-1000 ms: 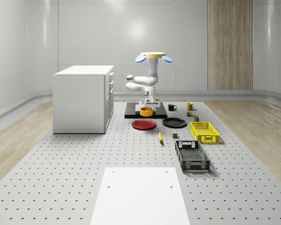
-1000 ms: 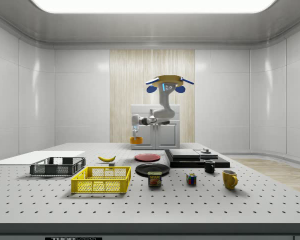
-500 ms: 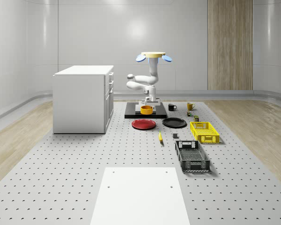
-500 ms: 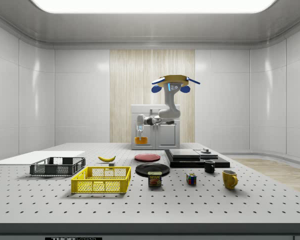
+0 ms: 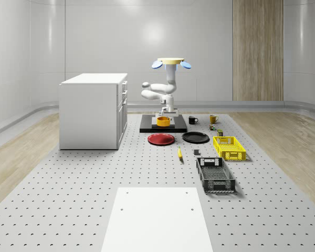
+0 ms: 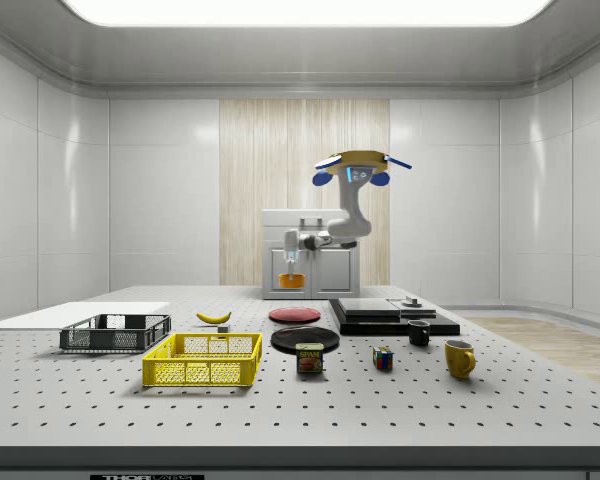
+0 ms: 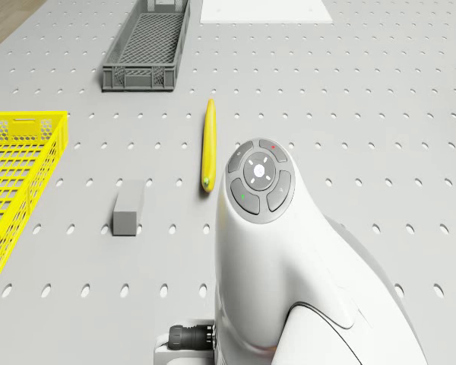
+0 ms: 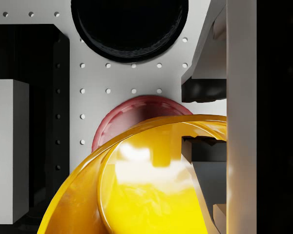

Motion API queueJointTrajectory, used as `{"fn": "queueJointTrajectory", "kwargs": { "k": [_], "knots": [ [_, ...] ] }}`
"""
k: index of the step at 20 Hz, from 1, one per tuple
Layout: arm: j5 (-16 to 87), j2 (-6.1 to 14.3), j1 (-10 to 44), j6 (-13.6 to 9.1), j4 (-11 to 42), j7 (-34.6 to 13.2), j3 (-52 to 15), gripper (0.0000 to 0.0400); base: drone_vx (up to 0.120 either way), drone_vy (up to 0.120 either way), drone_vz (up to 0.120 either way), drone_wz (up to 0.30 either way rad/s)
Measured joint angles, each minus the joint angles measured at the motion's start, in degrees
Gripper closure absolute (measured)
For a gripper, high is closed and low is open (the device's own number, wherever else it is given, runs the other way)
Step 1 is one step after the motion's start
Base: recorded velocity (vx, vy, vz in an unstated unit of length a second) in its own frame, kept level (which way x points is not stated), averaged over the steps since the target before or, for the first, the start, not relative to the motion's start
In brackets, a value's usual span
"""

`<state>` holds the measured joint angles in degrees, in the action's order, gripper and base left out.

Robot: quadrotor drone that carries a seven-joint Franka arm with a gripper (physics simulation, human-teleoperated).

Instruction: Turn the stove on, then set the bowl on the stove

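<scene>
Bright, even light is coming from a ceiling panel (image 6: 305, 10) at 12 o'clock in the side view. Soft glare is washing the back wall (image 5: 152, 34). White highlights are shining inside the bowl (image 8: 151, 170). Shadows are staying faint.

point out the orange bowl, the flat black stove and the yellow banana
orange bowl (image 5: 163, 122), whole-scene view, its outer wall
flat black stove (image 6: 365, 311), side view, bare top surface
yellow banana (image 7: 208, 144), drone view, middle of its length

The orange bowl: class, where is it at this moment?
The orange bowl hangs in the gripper, off the table: in the side view it is above the red plate, to that view's left of the black stove.
</scene>
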<state>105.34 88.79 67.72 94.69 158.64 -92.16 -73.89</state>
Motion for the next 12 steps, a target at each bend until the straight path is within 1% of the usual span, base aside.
{"fn": "queueJointTrajectory", "kwargs": {
  "k": [12],
  "knots": [
    [-0.11,0.25,0.08,0.24,-0.01,-0.05,-0.02,0.03,-0.12,0.0,0.0,0.0]
  ]
}}
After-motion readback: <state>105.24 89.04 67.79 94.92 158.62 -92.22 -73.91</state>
